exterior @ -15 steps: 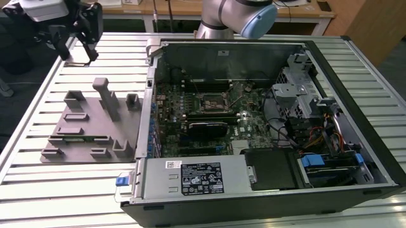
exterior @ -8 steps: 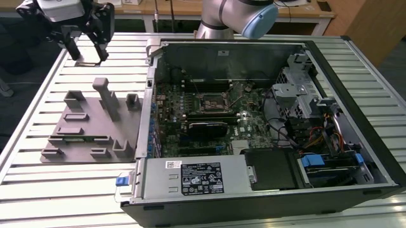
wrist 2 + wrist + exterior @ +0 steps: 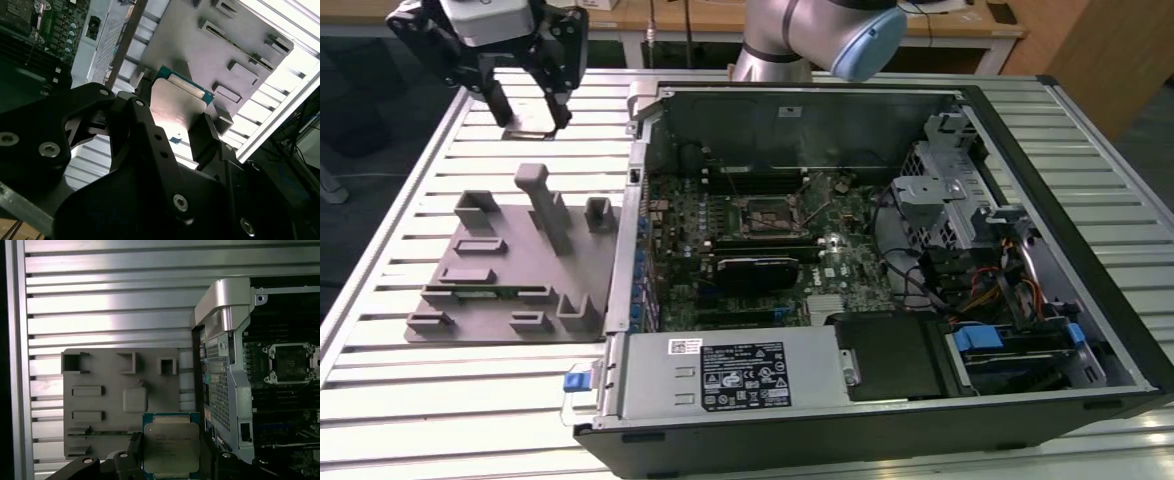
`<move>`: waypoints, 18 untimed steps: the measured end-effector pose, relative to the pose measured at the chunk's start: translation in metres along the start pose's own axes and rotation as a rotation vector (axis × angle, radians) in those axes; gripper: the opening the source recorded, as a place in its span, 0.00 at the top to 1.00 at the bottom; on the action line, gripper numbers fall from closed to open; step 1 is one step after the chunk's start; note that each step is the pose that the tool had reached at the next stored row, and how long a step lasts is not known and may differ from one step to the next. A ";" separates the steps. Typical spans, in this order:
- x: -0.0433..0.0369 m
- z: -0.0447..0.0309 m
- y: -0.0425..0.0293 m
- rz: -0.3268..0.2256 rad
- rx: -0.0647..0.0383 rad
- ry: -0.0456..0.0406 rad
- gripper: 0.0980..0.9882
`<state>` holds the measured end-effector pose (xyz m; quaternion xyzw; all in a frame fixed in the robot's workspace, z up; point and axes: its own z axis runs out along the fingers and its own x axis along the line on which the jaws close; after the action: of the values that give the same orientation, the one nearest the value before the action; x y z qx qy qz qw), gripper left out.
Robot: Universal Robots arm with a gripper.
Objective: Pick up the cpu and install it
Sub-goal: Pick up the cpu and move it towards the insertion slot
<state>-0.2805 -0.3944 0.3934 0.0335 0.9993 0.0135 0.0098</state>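
The gripper (image 3: 530,115) is in the upper left of the exterior view, above the far part of the slatted metal tabletop (image 3: 440,400); it is closed on the cpu (image 3: 534,130), and its two black fingers (image 3: 142,125) press on two opposite edges of the chip. In the second wrist view the cpu (image 3: 180,105) sits flat between the fingers, with its shiny silver top showing and a thin green border at one end; in the first wrist view the cpu (image 3: 171,449) shows the same silver top with a pale green border around it. The chip is held in the air; it touches neither the tabletop nor the grey fixture plate (image 3: 507,270), which lies lower on the exterior view's left and carries several upright blocks. Just beside the plate, toward the exterior view's right, lies the open computer case (image 3: 881,125) with the green motherboard (image 3: 707,230) inside; the square socket (image 3: 765,213) is near the middle of the board, well apart from the gripper. In the first wrist view the socket (image 3: 291,362) shows a metal frame around a dark square; the corner of the case is between it and the fixture plate (image 3: 120,400).
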 end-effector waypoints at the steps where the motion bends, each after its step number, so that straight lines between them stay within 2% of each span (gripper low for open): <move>1: -0.0028 0.0001 0.0002 0.000 0.000 0.0002 0.50; 18: -0.0521 0.0011 0.0035 0.000 0.000 0.0054 0.50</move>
<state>-0.2282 -0.3944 0.3934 0.0335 0.9993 0.0134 0.0070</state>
